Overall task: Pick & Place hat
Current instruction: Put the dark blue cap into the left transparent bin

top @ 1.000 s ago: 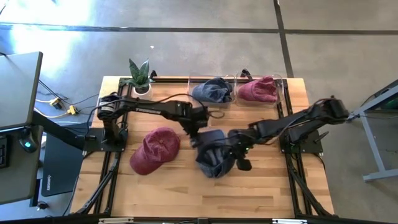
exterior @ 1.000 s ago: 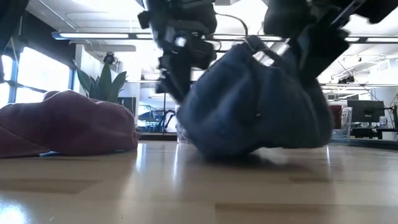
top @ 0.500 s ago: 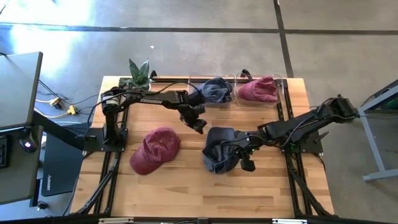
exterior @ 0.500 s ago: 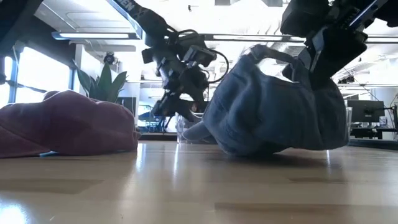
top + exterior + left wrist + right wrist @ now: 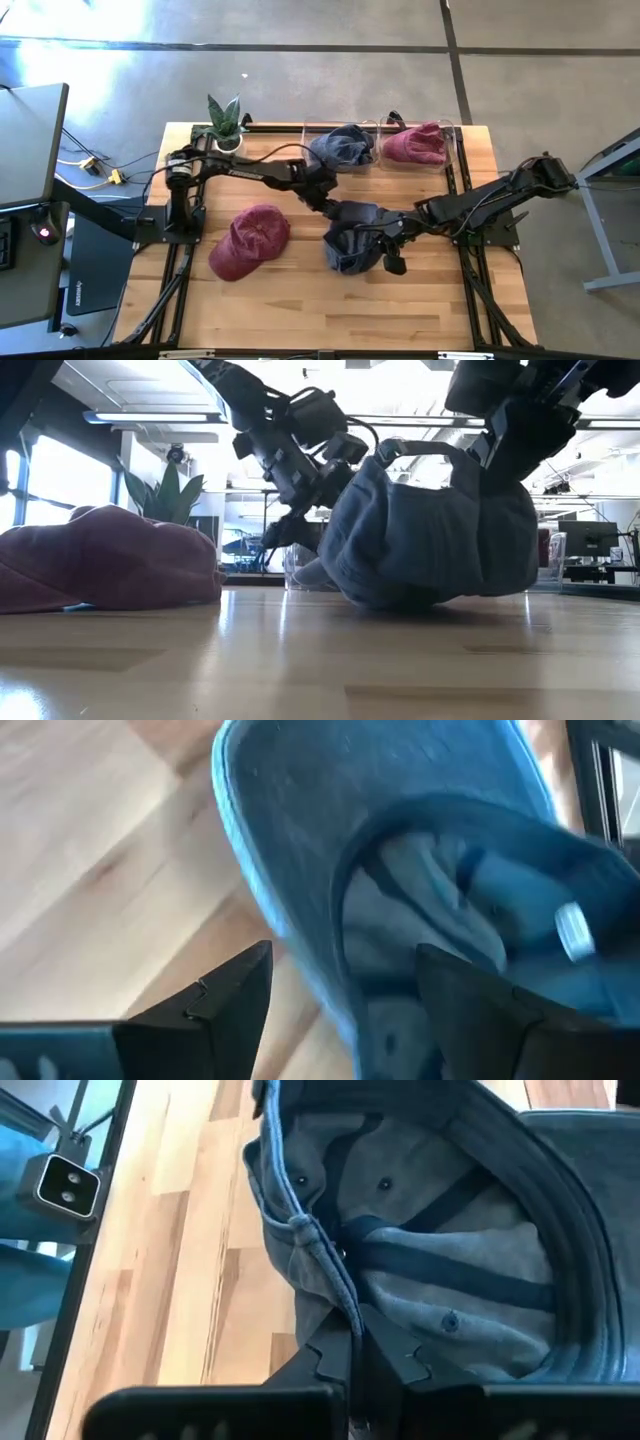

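A blue denim cap lies inside-up on the table in front of me, its crown resting on the wood. My right gripper is shut on the cap from the table's right. My left gripper is open at the cap's far-left side. In the left wrist view its fingers stand on either side of the brim's edge; whether they touch it I cannot tell. A red cap lies crown-up on the table to the left. My right gripper pinches the cap's rim between its two fingers, a bunched fold of the edge with the lining showing. It comes slanting down from the table's right. The cap hangs tilted from the hold, opening turned up, with the crown's underside on the table.
Two clear bins stand at the far edge, one with a blue hat, one with a red hat. A potted plant is at the far-left corner. Bare wood lies along the near edge.
My right gripper has held the blue cap and barely moved. My left gripper drew back from the cap toward the far edge, then came back down to its brim.
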